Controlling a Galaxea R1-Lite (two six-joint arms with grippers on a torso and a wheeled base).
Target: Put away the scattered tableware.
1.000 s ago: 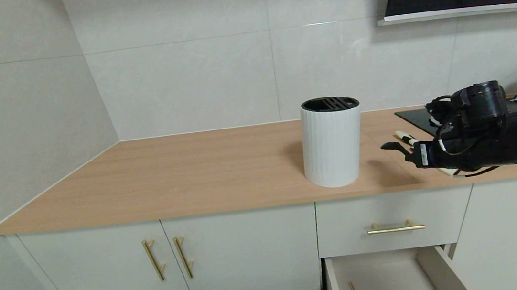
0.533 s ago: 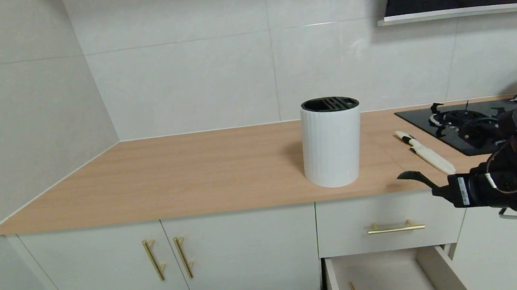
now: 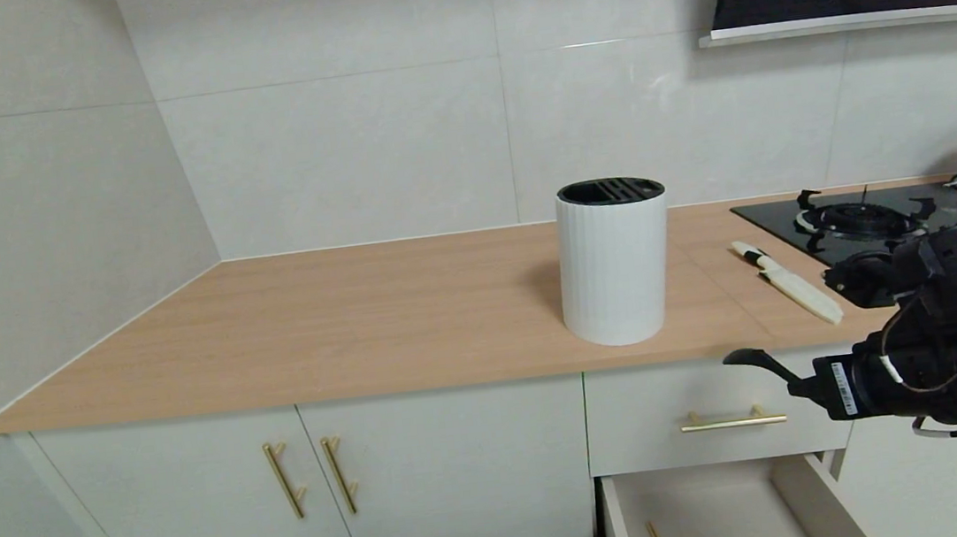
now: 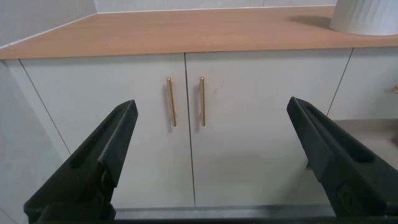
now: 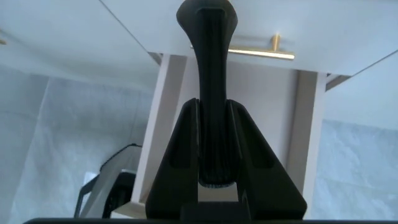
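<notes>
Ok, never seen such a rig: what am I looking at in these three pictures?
A two-armed robot is tidying a kitchen. The wide picture comes from its head camera: a counter carries a white holder, with a knife lying apart from it, near the hob. The black right arm hangs before a shut drawer; the drawer below is open. The other two come from wrist cameras: the left jaws are wide open, facing cupboard doors; the right jaws are shut on a black object, near a gold handle.
</notes>
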